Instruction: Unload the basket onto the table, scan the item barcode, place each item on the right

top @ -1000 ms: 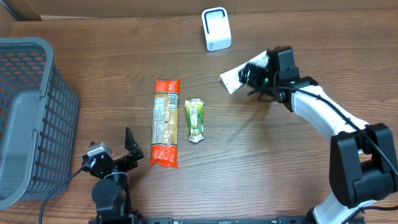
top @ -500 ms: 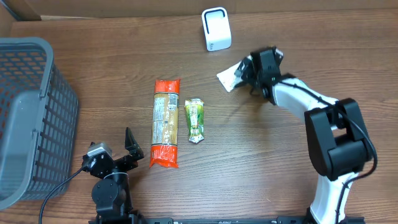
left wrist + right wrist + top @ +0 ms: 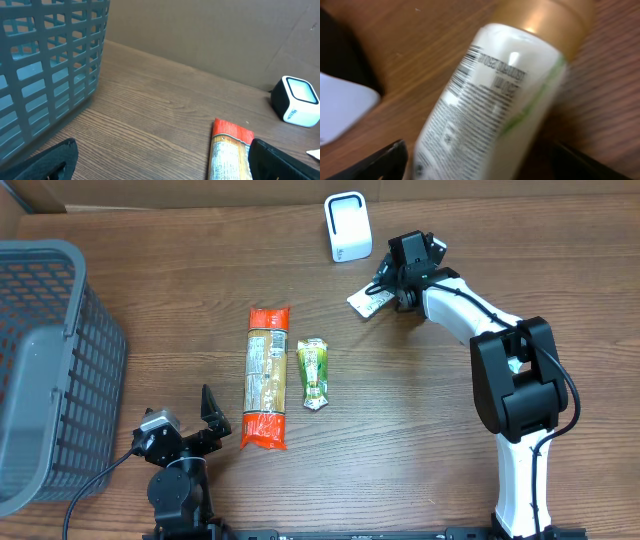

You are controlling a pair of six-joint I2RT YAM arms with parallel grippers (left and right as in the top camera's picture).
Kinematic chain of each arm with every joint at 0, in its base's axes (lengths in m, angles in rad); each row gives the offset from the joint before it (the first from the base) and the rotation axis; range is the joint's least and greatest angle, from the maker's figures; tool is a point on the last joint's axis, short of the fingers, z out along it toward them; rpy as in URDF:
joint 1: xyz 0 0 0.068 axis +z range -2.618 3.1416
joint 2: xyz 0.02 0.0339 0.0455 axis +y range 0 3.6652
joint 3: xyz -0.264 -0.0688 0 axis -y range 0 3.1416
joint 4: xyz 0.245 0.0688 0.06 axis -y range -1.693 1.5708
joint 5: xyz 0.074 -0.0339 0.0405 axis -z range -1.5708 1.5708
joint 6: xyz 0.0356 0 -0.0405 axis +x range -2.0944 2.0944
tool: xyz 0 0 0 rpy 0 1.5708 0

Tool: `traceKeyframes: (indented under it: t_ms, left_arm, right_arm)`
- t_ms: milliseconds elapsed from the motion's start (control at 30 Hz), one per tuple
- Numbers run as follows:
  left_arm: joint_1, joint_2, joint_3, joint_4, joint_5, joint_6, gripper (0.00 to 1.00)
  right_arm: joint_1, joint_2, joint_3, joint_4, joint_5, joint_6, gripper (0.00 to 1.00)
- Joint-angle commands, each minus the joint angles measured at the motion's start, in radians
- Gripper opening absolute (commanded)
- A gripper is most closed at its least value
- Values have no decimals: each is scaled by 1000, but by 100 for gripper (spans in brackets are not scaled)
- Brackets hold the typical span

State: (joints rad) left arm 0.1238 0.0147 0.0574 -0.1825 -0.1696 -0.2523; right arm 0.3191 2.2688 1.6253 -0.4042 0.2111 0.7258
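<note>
The item is a white bottle (image 3: 490,100) with a gold cap and a printed label; its barcode (image 3: 469,64) faces my right wrist camera. My right gripper (image 3: 485,165) is shut on the bottle, one dark finger on each side. From overhead, the bottle (image 3: 366,301) hangs just below and right of the white scanner (image 3: 347,227), with my right gripper (image 3: 390,284) behind it. The scanner's white corner (image 3: 340,107) shows at the left of the right wrist view. My left gripper (image 3: 183,423) rests open at the table's near left, holding nothing.
An orange pasta packet (image 3: 266,377) and a small green packet (image 3: 313,373) lie side by side mid-table. A grey mesh basket (image 3: 50,370) stands at the left edge. Seen from the left wrist, the basket (image 3: 50,60) is close on the left, the orange packet (image 3: 230,150) ahead.
My right gripper has swung left and toward the scanner with the bottle, and its wrist has turned. The left arm has not moved.
</note>
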Motion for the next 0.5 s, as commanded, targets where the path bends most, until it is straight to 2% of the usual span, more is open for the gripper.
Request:
traceKeyframes:
  t_ms: [0,67,100,300,433,467]
  left_arm:
    - [-6,-10,-1,0,-14,16,100]
    - [-6,-10,-1,0,-14,16,100]
    - [-6,-10,-1,0,-14,16,100]
    - [-6,-10,-1,0,-14,16,100]
    - [-6,-10,-1,0,-14,16,100]
    - [-6,-10,-1,0,-14,16,100]
  right_arm:
    - [-7,58,-15,-80,-32,-51,69]
    - [-7,58,-15,-109,-63,-108,35]
    - [-7,58,-15,-126,-77,-128,27]
    - [-6,58,-15,-232,-189,-216,9]
    - [-6,58,-14,-358,-364,-351,9]
    - [-5,58,-15,-437,-475,-463,11]
